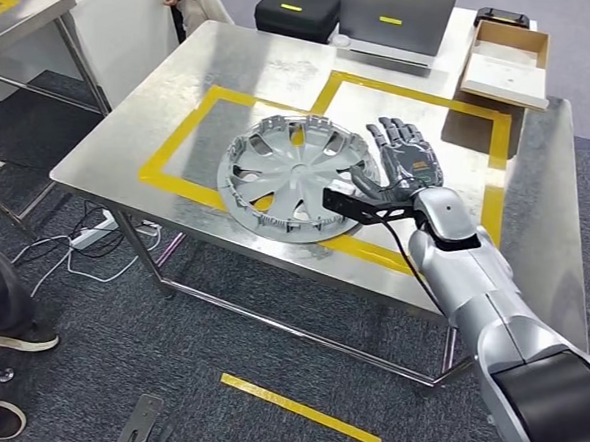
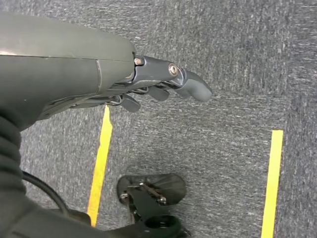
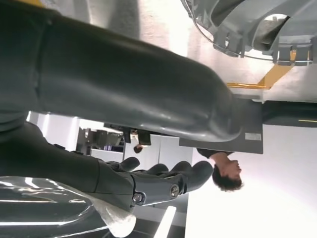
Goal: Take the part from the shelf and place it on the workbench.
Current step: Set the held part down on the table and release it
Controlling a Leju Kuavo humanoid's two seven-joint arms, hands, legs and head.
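Lying on workbench [image 1: 170, 113], hubcap [image 1: 299, 176], right robot hand [image 1: 408, 163] just beside

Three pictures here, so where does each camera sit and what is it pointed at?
Head view: high on the body, looking down at the workbench and hubcap; right hand open beside it.
Left wrist view: behind the hanging left hand, facing carpet.
Right wrist view: behind the right hand, facing across the bench.
Shared: hubcap in head and right wrist views.
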